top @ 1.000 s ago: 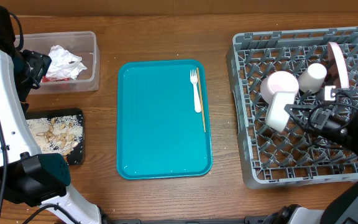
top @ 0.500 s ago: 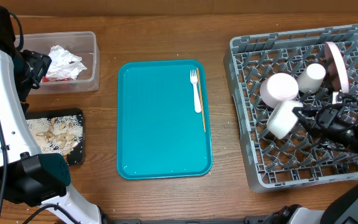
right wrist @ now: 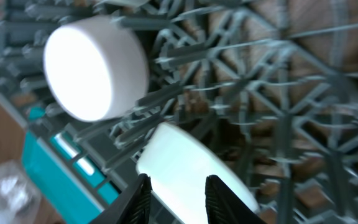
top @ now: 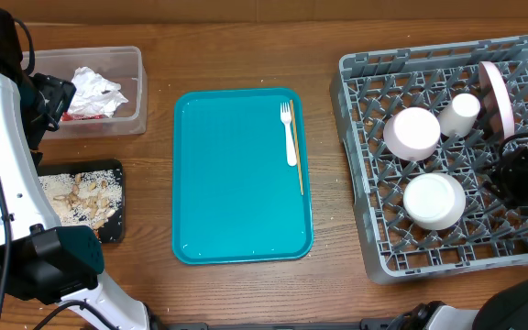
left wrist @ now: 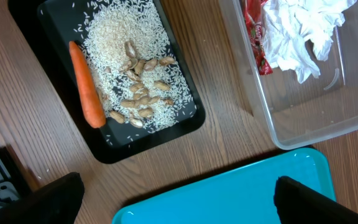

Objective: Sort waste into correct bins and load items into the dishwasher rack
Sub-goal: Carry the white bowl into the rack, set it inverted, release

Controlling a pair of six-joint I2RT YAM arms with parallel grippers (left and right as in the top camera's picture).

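Dishwasher rack [top: 447, 261], well to the right of the teal tray [top: 236, 174], carries most of the tableware. A round plate [top: 498, 92] stands on edge on the side far from the tray. Two small bowls sit upside down on the pegs, one [top: 413, 133] on the rack's tray-ward side and the other [top: 434, 200] nearer the front. A small cup [top: 461, 112] stands between the first bowl and the plate.

The right gripper [right wrist: 178, 190] hangs over the rack on the far side of the bowls from the tray. Its fingers stand apart with nothing clamped, though its wrist view is blurred.

The tray holds only the white fork [top: 289, 137] and the thin wooden stick [top: 299, 160]. They lie side by side along its right edge, long axes parallel to that edge. From the right claw they lie leftward, past the rack's wall. Since they are on the tray's rack side, the right arm looks the nearer one for them.

The clear tub [top: 128, 82], left of the tray's far corner, holds crumpled napkins [top: 94, 90] and a red wrapper [left wrist: 255, 37]. The black tray [top: 113, 229], left of the tray's near half, holds rice [left wrist: 126, 37], beige scraps [left wrist: 142, 93] and a carrot [left wrist: 86, 84].

The left gripper [left wrist: 176, 186] hovers to the left of the teal tray, spread wide and empty.
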